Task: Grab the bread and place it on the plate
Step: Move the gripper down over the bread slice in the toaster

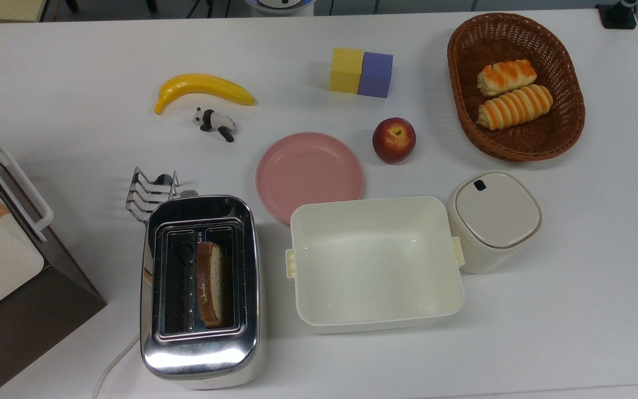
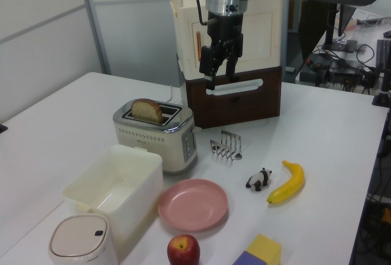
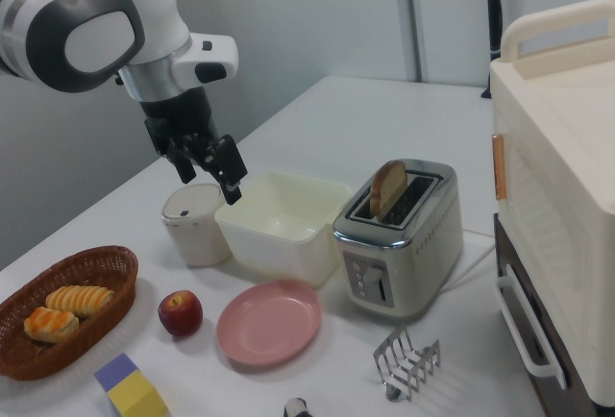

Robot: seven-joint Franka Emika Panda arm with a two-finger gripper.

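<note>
A brown slice of bread stands upright in one slot of the chrome toaster, its top poking out. The empty pink plate lies on the table beside the toaster. High above the table hangs my gripper, pointing down, open, with nothing between its fingers. In the left view it is behind and above the toaster; in the right view it hangs over the gap between the lidded canister and the cream tub, well apart from the bread.
A cream rectangular tub and a lidded canister stand next to the plate. An apple, banana, panda toy, toast rack, foam blocks and a basket of rolls lie around. A large cream appliance stands at the table's edge.
</note>
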